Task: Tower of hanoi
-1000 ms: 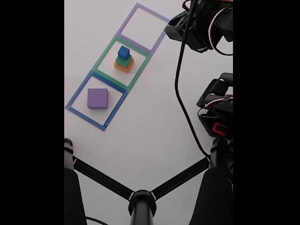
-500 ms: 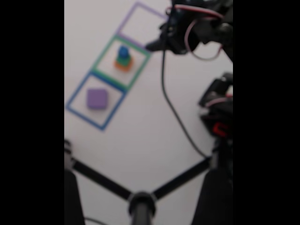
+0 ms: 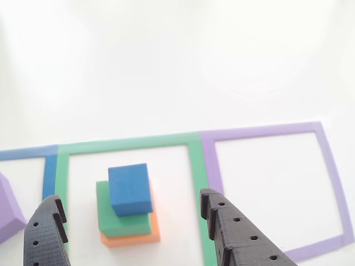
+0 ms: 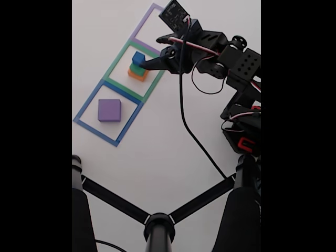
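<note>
- Stack of three in the green tape square (image 3: pixel 194 160): blue block (image 3: pixel 130 188) on top, green block (image 3: pixel 119 219) under it, orange block (image 3: pixel 133 237) at the bottom, touching the table; blue block rotated a little against the green one and shifted toward its far right corner in the other view.
- Same stack seen in the fixed view: blue block (image 4: pixel 138 58), green block (image 4: pixel 136 68), orange block (image 4: pixel 135 75); inside the middle outline of three.
- Purple block (image 4: pixel 109 110) alone, flat on the table, inside the blue tape square (image 4: pixel 86 126); well apart from the stack; in the other view just its corner at the left edge (image 3: pixel 8 213).
- Purple tape square (image 3: pixel 327 177) to the right of the green one in the other view, sharing a border.
- Gripper (image 3: pixel 130 213) spread apart; two black fingers, one at lower left (image 3: pixel 44 233), one at lower right (image 3: pixel 233 227), stack between them; no contact with any block visible.
- In the fixed view, gripper (image 4: pixel 149 63) reaching in from the right, tip just beside the stack; black cable (image 4: pixel 184 121) hanging across the white table (image 4: pixel 157 157).
- Black tripod legs (image 4: pixel 157 223) along the bottom of the fixed view.
</note>
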Controlling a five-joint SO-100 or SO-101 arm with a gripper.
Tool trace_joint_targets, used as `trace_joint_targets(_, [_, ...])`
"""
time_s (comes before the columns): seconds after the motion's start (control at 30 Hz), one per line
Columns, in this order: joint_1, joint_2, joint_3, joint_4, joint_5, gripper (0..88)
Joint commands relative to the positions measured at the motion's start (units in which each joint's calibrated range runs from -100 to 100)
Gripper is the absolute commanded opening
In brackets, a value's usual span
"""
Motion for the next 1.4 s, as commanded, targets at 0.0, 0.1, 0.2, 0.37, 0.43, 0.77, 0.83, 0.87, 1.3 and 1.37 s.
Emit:
trace_joint_targets(0.0, [-1.0,2.8,5.0,-14.4,0.0,28.2])
trace_joint_targets(0.1, [-1.6,6.6,8.3,-23.2,0.0,28.2])
trace_joint_targets(0.2, [-1.8,12.0,10.2,-31.7,0.0,28.2])
trace_joint_targets(0.37, [-2.1,22.4,10.5,-44.0,0.0,28.2])
trace_joint_targets(0.43, [-2.2,26.1,10.5,-48.6,0.0,28.2])
trace_joint_targets(0.77, [-2.5,35.1,10.1,-57.1,0.0,27.1])
trace_joint_targets(0.83, [-2.9,36.8,10.2,-59.3,0.0,26.9])
trace_joint_targets(0.87, [-3.1,37.8,10.1,-60.2,0.0,26.8])
trace_joint_targets(1.3, [-4.7,42.6,8.6,-64.0,0.0,23.3])
trace_joint_targets(1.37, [-4.8,42.8,8.6,-64.1,0.0,20.8])
